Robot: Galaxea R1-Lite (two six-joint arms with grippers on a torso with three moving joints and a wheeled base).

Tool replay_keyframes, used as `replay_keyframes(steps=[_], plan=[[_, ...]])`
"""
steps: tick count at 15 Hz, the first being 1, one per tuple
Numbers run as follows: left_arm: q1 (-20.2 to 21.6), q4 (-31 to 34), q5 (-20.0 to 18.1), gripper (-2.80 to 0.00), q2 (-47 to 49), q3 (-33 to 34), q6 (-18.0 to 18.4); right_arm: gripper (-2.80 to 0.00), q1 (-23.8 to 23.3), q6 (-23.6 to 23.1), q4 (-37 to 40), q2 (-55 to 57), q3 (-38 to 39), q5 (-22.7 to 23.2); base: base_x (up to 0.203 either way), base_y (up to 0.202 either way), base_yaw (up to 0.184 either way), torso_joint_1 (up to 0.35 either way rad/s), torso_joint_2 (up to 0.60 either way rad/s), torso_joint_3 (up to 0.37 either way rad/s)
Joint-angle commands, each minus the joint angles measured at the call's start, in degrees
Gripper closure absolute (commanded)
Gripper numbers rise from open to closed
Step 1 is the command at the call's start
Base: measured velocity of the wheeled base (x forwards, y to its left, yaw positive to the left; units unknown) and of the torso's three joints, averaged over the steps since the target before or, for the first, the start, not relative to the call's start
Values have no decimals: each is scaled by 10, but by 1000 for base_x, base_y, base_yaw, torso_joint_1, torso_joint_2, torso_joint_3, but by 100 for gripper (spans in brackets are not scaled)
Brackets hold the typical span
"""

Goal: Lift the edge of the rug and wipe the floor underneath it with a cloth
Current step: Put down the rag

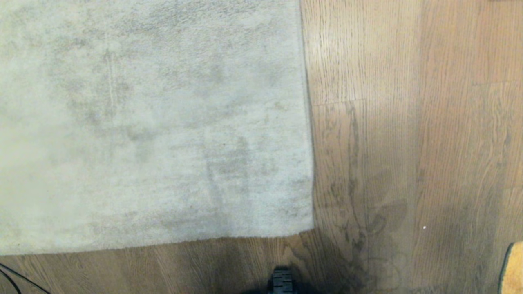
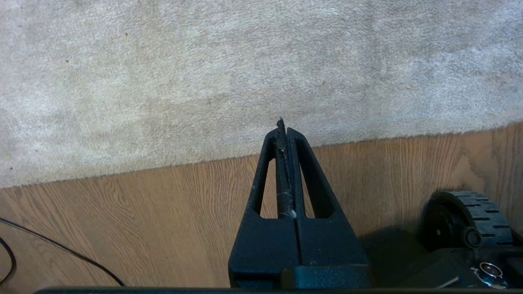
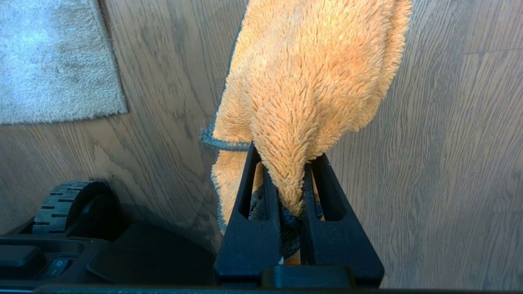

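Rug corner (image 1: 304, 228) lies flat on the floor (image 1: 408, 143), nothing lifted yet: the left gripper (image 2: 283, 124), fingers pressed together and empty, hangs above the rug edge (image 2: 245, 157), while the right gripper (image 3: 286, 163) pinches the cloth (image 3: 310, 81) over bare planks beside the corner. Next, likely, the left fingers must spread and reach the border.

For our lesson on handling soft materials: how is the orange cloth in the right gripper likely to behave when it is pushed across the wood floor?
The cloth drapes limply from the right gripper, so it probably folds and bunches rather than staying flat. Its fuzzy pile looks light, and likely drags a little on the floor. Pinched at one point only, it may trail loosely.
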Motion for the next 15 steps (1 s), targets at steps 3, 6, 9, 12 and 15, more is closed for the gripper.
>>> replay_keyframes(steps=[3,6,9,12,15], plan=[[0,0,0,0,0,0,0,0,1,0,0,1,0,0,0,0,0,0,0,0],[0,0,0,0,0,0,0,0,0,0,0,1,0,0,0,0,0,0,0,0],[0,0,0,0,0,0,0,0,1,0,0,1,0,0,0,0,0,0,0,0],[0,0,0,0,0,0,0,0,1,0,0,1,0,0,0,0,0,0,0,0],[0,0,0,0,0,0,0,0,0,0,0,1,0,0,0,0,0,0,0,0]])
